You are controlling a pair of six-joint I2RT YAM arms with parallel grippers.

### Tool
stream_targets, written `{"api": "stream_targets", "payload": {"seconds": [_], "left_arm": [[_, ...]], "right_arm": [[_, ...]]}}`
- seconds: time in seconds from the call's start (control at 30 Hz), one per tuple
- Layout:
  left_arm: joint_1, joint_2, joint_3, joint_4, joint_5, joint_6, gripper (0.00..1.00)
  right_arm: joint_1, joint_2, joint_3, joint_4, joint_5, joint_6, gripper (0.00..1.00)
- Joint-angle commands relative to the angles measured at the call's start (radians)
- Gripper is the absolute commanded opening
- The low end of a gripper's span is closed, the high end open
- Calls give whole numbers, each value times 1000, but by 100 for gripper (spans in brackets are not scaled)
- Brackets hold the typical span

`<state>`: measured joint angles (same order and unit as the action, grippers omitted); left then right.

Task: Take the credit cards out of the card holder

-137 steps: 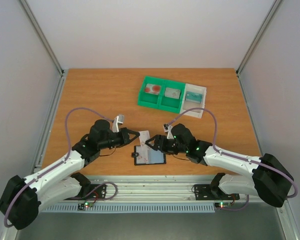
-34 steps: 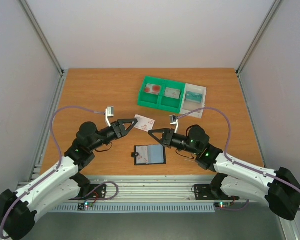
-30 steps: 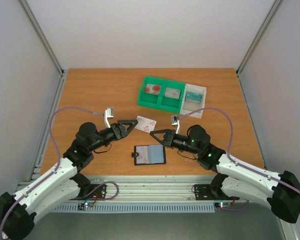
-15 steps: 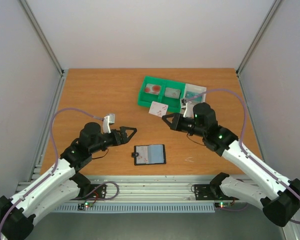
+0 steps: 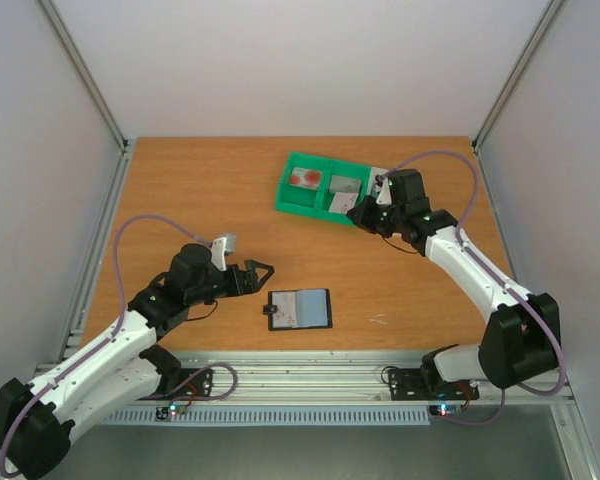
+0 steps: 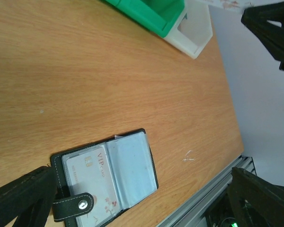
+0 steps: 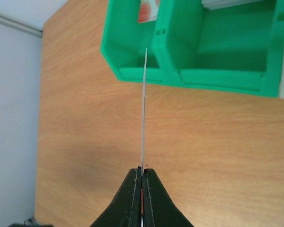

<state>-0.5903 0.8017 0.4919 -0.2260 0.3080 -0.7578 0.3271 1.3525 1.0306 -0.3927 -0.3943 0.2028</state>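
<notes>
Carried over from the card holder (image 5: 300,309) lying open on the table (image 5: 200,190), the light, stiff, slippery card (image 5: 340,200) now hangs edge-pinched in the right gripper (image 7: 142,176) at the green tray (image 5: 305,207); left gripper (image 5: 261,272) gapes empty.

White link shells, black joint housings on left arm (image 5: 105,350) and right arm (image 5: 475,275). Mauve-grey cable (image 5: 117,260) runs along each. Black triangular open-frame fingers on left claw (image 5: 264,278), right claw (image 5: 354,214).

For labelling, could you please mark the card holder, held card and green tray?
card holder (image 6: 131,170): left wrist view, empty pocket.
held card (image 7: 144,109): right wrist view, thin edge.
green tray (image 7: 217,78): right wrist view, outer wall.
</notes>
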Motion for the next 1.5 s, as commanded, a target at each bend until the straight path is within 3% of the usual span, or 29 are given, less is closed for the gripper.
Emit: {"api": "stream_targets", "payload": {"seconds": [0.0, 0.63, 1.47], "left_arm": [[3, 20, 2, 33, 18, 11, 99], [3, 23, -10, 13, -35, 1, 99], [6, 111, 27, 15, -43, 57, 99]], "right_arm": [[-50, 77, 84, 5, 22, -46, 1], [-179, 581, 491, -54, -87, -48, 1], [-179, 852, 763, -169, -56, -46, 5]]}}
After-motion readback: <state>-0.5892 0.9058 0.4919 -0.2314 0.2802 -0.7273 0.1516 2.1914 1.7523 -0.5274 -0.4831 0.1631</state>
